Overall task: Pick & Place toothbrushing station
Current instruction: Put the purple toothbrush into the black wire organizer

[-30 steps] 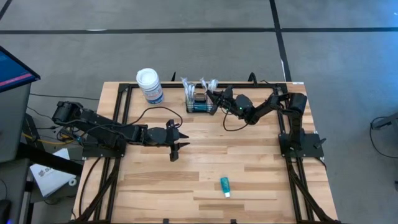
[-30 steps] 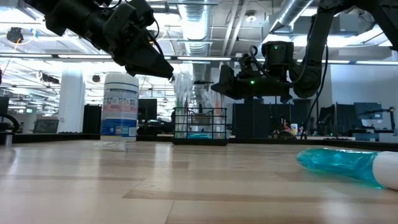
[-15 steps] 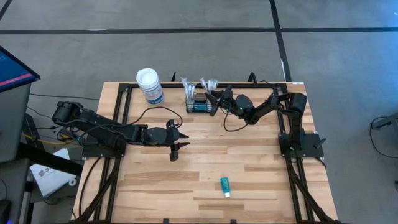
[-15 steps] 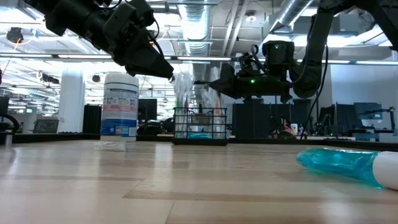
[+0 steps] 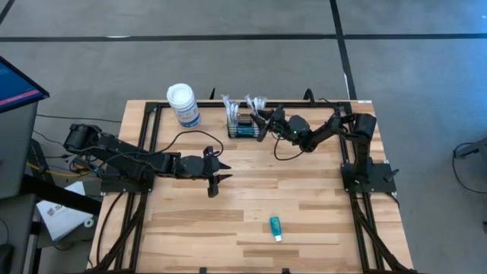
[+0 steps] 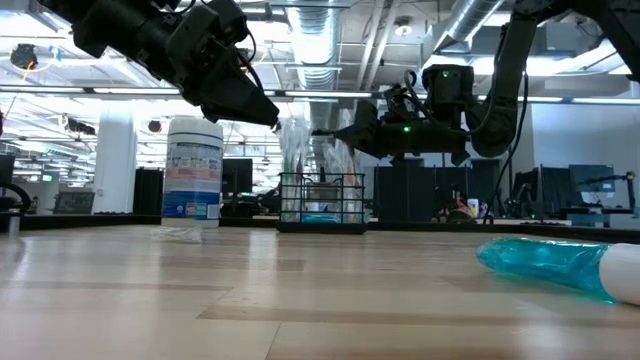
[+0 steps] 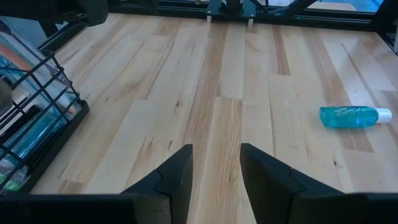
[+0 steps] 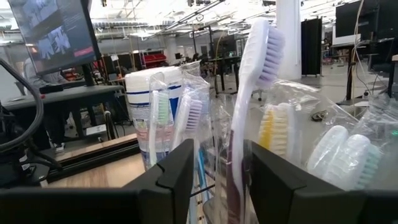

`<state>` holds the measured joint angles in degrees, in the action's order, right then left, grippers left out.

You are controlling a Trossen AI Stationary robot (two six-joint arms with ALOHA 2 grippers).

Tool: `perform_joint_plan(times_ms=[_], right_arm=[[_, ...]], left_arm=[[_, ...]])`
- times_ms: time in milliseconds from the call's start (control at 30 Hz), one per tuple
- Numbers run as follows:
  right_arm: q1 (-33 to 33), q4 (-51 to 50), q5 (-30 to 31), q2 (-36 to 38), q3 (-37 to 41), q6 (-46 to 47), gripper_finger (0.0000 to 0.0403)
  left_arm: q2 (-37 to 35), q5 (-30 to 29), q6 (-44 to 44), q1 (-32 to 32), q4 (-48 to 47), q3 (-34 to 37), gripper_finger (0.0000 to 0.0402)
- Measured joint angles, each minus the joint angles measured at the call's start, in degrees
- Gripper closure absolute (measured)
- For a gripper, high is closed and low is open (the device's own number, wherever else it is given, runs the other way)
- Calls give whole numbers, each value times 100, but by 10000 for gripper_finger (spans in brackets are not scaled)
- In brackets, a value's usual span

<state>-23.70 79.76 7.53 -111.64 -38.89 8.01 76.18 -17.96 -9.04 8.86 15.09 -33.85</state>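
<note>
The small black wire-mesh basket (image 5: 242, 126) stands on its base near the table's far edge. Several toothbrushes stand upright in it, some in clear wrappers (image 8: 249, 93). It also shows in the low view (image 6: 322, 203) and at the edge of the left wrist view (image 7: 37, 124). My right gripper (image 5: 262, 119) is open at the basket's right end, level with the brush heads. A purple-bristled brush (image 8: 242, 112) stands between its fingers without touching them. My left gripper (image 5: 221, 173) is open and empty above the table's middle, nearer than the basket.
A white-lidded round canister with a blue label (image 5: 183, 105) stands left of the basket. A teal bottle lies on the table toward the near edge, also in the left wrist view (image 7: 351, 116). Bare wood lies between them.
My right gripper has gone from nearly shut to partly open at the basket's right end. The basket and the left arm have kept still.
</note>
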Motion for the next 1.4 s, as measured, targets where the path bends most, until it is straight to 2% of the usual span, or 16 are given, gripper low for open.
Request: perform_joint_plan(times_ms=[400,667,1133,1233,1400], right_arm=[[0,266,2,5,0,2,311],[6,261,2,5,0,-74,390],[66,424,39,178,48,-263,397],[82,434,294,241,228,-329,397],[81,837,328,252,516,-230,399]], left_arm=[[0,3,-2,0,-2,0,275],[0,2,-2,0,-4,0,275],[0,7,-4,9,-8,0,275],[0,32,-4,9,-7,-1,275],[0,35,-4,7,-7,-2,275]])
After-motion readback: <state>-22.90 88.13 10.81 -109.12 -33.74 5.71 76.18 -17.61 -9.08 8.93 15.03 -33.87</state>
